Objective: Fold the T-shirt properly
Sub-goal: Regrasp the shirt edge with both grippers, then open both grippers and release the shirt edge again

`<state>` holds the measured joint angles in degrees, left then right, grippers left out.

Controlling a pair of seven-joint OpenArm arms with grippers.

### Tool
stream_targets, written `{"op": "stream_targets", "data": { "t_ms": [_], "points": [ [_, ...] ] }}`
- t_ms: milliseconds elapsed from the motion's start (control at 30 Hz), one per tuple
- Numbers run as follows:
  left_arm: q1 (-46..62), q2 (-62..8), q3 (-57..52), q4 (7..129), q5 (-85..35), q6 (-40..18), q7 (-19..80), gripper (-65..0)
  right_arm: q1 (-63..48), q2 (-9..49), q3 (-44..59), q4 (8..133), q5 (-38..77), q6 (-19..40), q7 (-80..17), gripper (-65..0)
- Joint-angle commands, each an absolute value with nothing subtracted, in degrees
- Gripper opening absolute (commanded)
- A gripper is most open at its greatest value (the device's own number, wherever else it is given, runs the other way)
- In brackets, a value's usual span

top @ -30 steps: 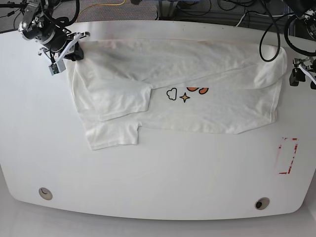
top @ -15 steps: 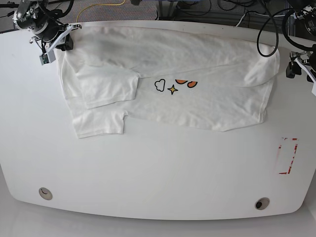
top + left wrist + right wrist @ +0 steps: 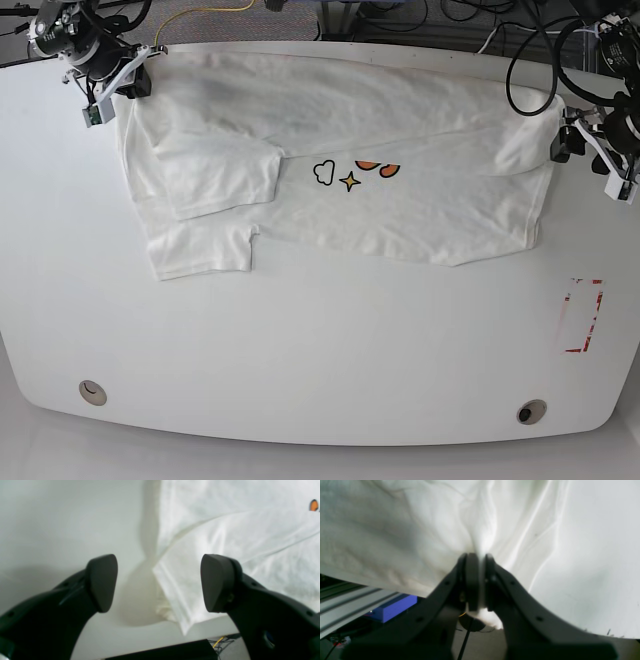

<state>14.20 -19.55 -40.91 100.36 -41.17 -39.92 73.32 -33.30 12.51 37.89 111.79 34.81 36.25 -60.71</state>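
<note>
T-shirt half folded, one corner pinched.

Base view: I'm seeing the T-shirt [image 3: 400,140] lying across the table's [image 3: 320,350] upper half. Right wrist: right gripper [image 3: 478,562] is clamping cloth. Left wrist: left gripper [image 3: 158,582] is gaping, seemingly touching nothing.

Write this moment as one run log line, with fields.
right gripper: shut on T-shirt edge | left gripper: open, beside T-shirt corner | fold: not finished

White T-shirt [image 3: 340,130] w/ orange letters, black-outlined cloud, yellow star; white table [image 3: 320,340], red marks.
</note>
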Motion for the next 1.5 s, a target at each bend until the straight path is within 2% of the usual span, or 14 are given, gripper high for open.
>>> {"op": "stream_targets", "data": {
  "t_ms": [0,433,700,767,933,1133,1233,1300,1467],
  "points": [
    [15.5,-20.5,-41.1,101.3,-41.6,-40.0,73.7,-16.1,-33.5,13.1,38.2,112.7,35.6,36.6,-59.9,-60.9],
    [19.9,-20.4,-38.1,100.8,-41.1,-40.0,70.3,-16.4,-33.5,13.1,38.2,112.7,36.0,36.6,-59.9,-60.9],
    [19.8,-20.0,-35.6,96.4,-40.5,-40.0,70.1,-16.9,-33.5,13.0,38.2,112.7,36.1,36.6,-59.9,-60.9],
    [19.8,-20.0,-35.6,95.8,-39.9,-40.0,70.0,-19.2,-33.5,13.0,38.2,112.7,36.1,36.6,-59.9,-60.9],
    [19.8,-20.0,-35.6,95.9,-39.9,-40.0,69.9,-30.0,-33.5,13.0,38.2,112.7,36.1,36.6,-59.9,-60.9],
    [18.9,-20.0,-35.6,95.0,-37.8,-40.0,69.9,-50.4,-33.5,13.0,38.2,112.7,36.1,36.6,-59.9,-60.9],
    [17.4,-20.0,-35.6,94.8,-35.2,-40.0,69.9,-58.1,-33.5,13.0,38.2,112.7,36.1,36.6,-59.9,-60.9],
    [16.7,-20.0,-35.6,94.8,-33.0,-40.0,69.9,-61.1,-33.5,13.0,38.4,112.8,36.1,36.6,-59.9,-60.9],
    [16.4,-20.4,-35.6,94.8,-29.8,-40.0,69.9,-61.4,-33.5,13.3,38.6,112.8,36.1,36.7,-59.9,-60.9]
  ]
}}
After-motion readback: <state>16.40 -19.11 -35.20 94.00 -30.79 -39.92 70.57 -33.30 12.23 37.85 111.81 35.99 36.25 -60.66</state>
